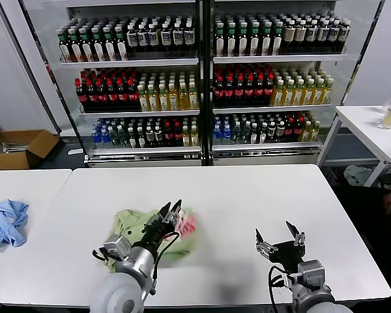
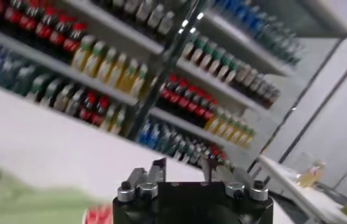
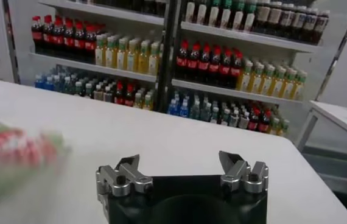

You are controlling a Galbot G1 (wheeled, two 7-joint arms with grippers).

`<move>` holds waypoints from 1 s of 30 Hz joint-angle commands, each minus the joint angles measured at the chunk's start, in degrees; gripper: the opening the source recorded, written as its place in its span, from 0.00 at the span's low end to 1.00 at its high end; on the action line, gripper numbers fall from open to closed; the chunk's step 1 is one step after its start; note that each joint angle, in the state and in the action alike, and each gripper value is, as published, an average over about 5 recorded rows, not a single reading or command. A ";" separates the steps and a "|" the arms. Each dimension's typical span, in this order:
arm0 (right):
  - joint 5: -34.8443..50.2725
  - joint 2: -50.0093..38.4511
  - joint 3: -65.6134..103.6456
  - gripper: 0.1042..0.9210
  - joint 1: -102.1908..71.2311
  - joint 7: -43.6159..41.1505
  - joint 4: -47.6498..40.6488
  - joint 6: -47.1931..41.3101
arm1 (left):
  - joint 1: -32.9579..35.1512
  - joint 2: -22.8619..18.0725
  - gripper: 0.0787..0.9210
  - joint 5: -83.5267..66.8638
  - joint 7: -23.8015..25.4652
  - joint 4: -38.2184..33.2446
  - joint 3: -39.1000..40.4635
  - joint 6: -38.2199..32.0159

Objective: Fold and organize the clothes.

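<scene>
Shirt (image 1: 138, 233), light green, bunched on the white table (image 1: 247, 208) near its front-left. Left gripper (image 1: 171, 214) over its checkered print, jaws apparently parted, seemingly gripping nothing. Right gripper (image 1: 278, 236) spread wide, empty, well apart.

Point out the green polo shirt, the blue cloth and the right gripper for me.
green polo shirt (image 1: 133, 225), head view, on its green fabric left of the checkered print.
blue cloth (image 1: 5, 222), head view, on its bunched middle.
right gripper (image 1: 278, 237), head view, between its open fingertips.
</scene>
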 commanded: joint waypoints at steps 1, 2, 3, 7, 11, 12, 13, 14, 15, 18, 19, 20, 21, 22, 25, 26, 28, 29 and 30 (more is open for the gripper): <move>11.86 1.46 -8.10 0.88 11.87 0.56 -4.71 -0.14 | 7.71 8.92 0.45 8.17 8.14 -9.54 -14.35 -4.05; 13.64 2.05 -10.14 0.88 13.54 0.95 -5.86 -0.14 | 9.15 9.62 0.48 8.93 8.47 -9.39 -16.42 -4.19; 15.65 2.83 -12.50 0.88 15.43 1.45 -7.18 -0.15 | 10.52 10.15 0.52 9.62 8.82 -9.20 -18.34 -4.31; 21.00 6.08 -21.88 0.88 22.33 3.58 -13.50 -0.18 | 14.32 10.25 0.65 11.76 9.55 -8.84 -21.93 -4.56; 22.46 8.83 -28.70 0.88 28.45 4.22 -20.92 -0.23 | 16.02 8.94 0.78 15.23 9.57 -8.81 -21.85 -4.55; 22.89 9.35 -29.69 0.88 29.57 4.44 -22.60 -0.25 | 16.21 8.67 0.81 15.78 9.57 -8.76 -21.78 -4.55; 23.48 9.79 -30.36 0.88 30.51 4.82 -24.20 -0.26 | 16.36 8.43 0.84 16.10 9.56 -8.69 -21.78 -4.56; 24.12 10.19 -30.76 0.88 31.26 5.35 -25.70 -0.28 | 16.47 8.28 0.86 16.28 9.56 -8.62 -21.85 -4.59; 24.70 10.51 -31.01 0.88 31.84 5.89 -26.92 -0.28 | 16.55 8.19 0.87 16.40 9.55 -8.55 -22.00 -4.61; 26.18 11.21 -31.22 0.88 32.69 7.33 -29.75 -0.30 | 16.71 8.22 0.88 16.68 9.54 -8.30 -22.59 -4.67; 26.40 11.35 -31.20 0.88 32.74 7.50 -30.27 -0.30 | 16.74 8.26 0.88 16.70 9.53 -8.20 -22.74 -4.68; 26.60 11.49 -31.16 0.88 32.74 7.60 -30.76 -0.30 | 16.76 8.28 0.88 16.72 9.52 -8.08 -22.80 -4.68; 26.74 11.61 -31.14 0.88 32.72 7.57 -31.10 -0.30 | 16.76 8.27 0.88 16.75 9.51 -7.94 -22.79 -4.69; 26.92 11.77 -31.11 0.88 32.69 7.50 -31.40 -0.29 | 16.75 8.24 0.88 16.81 9.50 -7.80 -22.71 -4.70; 27.79 12.23 -30.89 0.88 32.64 6.95 -31.96 -0.26 | 16.63 8.10 0.88 17.03 9.50 -7.39 -22.37 -4.71; 28.22 12.35 -30.81 0.88 32.64 6.70 -32.07 -0.25 | 16.56 8.09 0.88 17.08 9.50 -7.26 -22.28 -4.71; 28.93 12.52 -30.68 0.87 32.60 6.32 -32.19 -0.24 | 16.42 8.13 0.88 17.12 9.50 -6.97 -22.22 -4.72; 29.21 12.60 -30.63 0.84 32.57 6.21 -32.23 -0.24 | 16.35 8.18 0.88 17.13 9.50 -6.83 -22.23 -4.72; 29.34 12.67 -30.58 0.82 32.54 6.21 -32.25 -0.23 | 16.31 8.24 0.88 17.12 9.49 -6.72 -22.28 -4.72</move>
